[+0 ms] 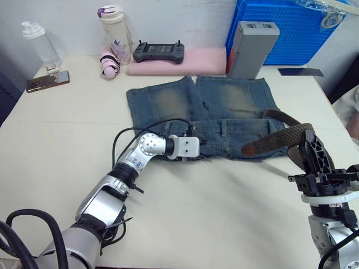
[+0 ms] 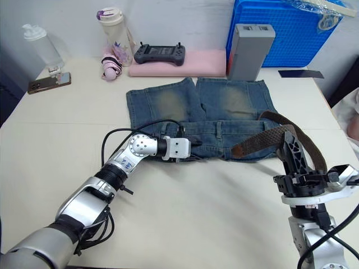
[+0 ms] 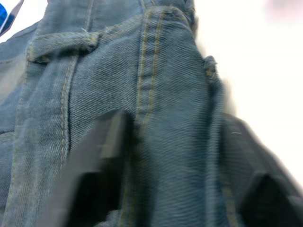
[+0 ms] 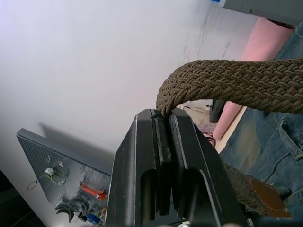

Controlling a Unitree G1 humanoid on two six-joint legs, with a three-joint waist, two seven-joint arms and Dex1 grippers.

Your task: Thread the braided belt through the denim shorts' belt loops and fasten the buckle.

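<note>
Right wrist view: my right gripper [image 4: 163,127] clamped on dark-brown braided woven belt [image 4: 236,85], strap arching away from fingertips toward faded blue denim shorts [image 1: 224,112] beyond, tan leather tip [image 1: 251,149] hanging above waistband. Risk: strap pinched at edge, could slip out if pulled; tip may miss narrow denim belt loop [image 3: 61,43]. Right forearm upright, fingers pointing up. Left gripper [image 3: 161,165] stretched forward low, fingers straddling waistband fold, closing on it.

The cream bench [image 1: 224,213] carries the denim shorts [image 1: 224,106] just beyond the left hand [image 1: 196,150], with a phone [image 1: 47,81], bottles [image 1: 115,33] and pink cloth [image 1: 190,61] farther off.
</note>
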